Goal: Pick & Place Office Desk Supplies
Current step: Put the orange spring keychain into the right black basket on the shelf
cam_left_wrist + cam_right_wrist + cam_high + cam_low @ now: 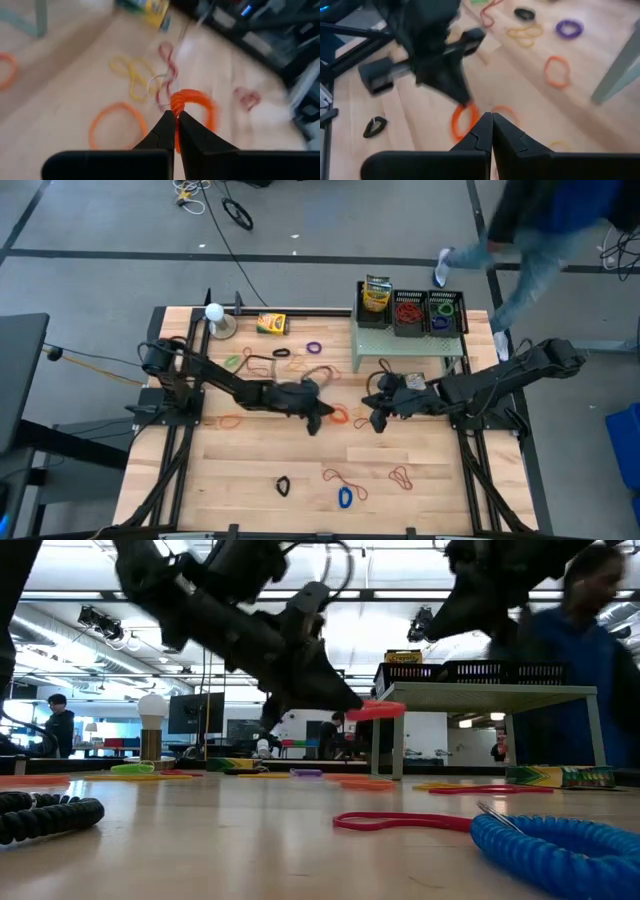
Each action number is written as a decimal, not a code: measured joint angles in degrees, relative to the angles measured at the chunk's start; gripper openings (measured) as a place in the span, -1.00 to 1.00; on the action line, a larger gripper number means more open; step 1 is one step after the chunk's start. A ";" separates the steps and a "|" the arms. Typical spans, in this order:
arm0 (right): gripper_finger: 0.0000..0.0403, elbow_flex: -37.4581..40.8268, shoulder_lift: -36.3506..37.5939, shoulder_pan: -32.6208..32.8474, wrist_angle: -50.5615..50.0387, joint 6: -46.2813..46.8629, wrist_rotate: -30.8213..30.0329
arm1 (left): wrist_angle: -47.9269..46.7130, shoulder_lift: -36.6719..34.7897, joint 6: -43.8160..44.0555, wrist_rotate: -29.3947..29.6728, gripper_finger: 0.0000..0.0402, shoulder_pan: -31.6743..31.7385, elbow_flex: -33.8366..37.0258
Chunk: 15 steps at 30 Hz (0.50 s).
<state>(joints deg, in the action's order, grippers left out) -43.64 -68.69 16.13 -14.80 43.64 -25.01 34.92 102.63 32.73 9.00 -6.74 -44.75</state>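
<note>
My left gripper [318, 420] is over the middle of the table, shut on an orange coiled rubber band [197, 100], which shows lifted in the low view [385, 710]. My right gripper [378, 418] hovers just to its right, shut and empty [491, 119], facing the left gripper and the band [460, 120]. Black mesh trays [427, 313] stand on the pale green shelf [410, 348] and hold a crayon box [377, 294], red bands and green and blue bands. Another crayon box [271, 324] lies flat near the far edge. My left gripper pinches the orange band's near rim [176, 104] between its two fingertips [165, 127]. The fingers slant down from the table's left. The loop juts out beyond the tips and is lifted clear of the table [390, 711].
Loose bands lie scattered: purple [314, 346], black [282, 352], blue [345, 497], black [283, 485], red [400, 475], orange [116, 125], yellow [131, 74]. A white ball on a stand [214, 315] is at the far left. A person in blue [540, 240] moves beyond the far right corner.
</note>
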 joint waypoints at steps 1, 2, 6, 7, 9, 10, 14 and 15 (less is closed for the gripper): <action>-0.92 0.03 -1.18 0.30 0.59 1.75 0.00 | 3.75 -0.77 0.00 -0.29 -0.95 0.66 2.33; -0.90 -0.01 -2.63 0.40 2.92 4.02 0.18 | 7.64 -1.67 0.02 -0.79 -0.95 1.13 4.58; -0.74 0.01 -7.78 1.19 9.46 13.39 1.04 | 19.73 -3.59 1.55 -3.00 -0.94 3.02 11.37; -0.68 0.02 -8.78 1.40 10.46 14.79 1.04 | 21.12 -3.65 1.94 -3.66 -0.94 3.40 12.20; -0.57 0.01 -11.02 1.55 15.38 16.12 1.00 | 22.67 -3.68 2.26 -5.05 -0.95 3.58 13.28; -0.50 -0.02 -12.08 1.48 17.13 16.78 1.00 | 22.89 -3.74 2.38 -6.17 -0.95 3.54 13.65; -0.28 -0.10 -15.90 -0.11 22.64 21.14 2.31 | 24.05 -3.61 1.48 -7.58 -0.95 2.82 13.57; -0.23 0.02 -16.32 -0.46 22.07 22.77 2.50 | 24.38 -3.56 1.41 -7.38 -0.95 2.59 13.57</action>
<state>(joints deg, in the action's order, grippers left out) -43.62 -85.01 15.67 7.27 66.41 -22.51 59.30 99.07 34.14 1.63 -4.15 -31.18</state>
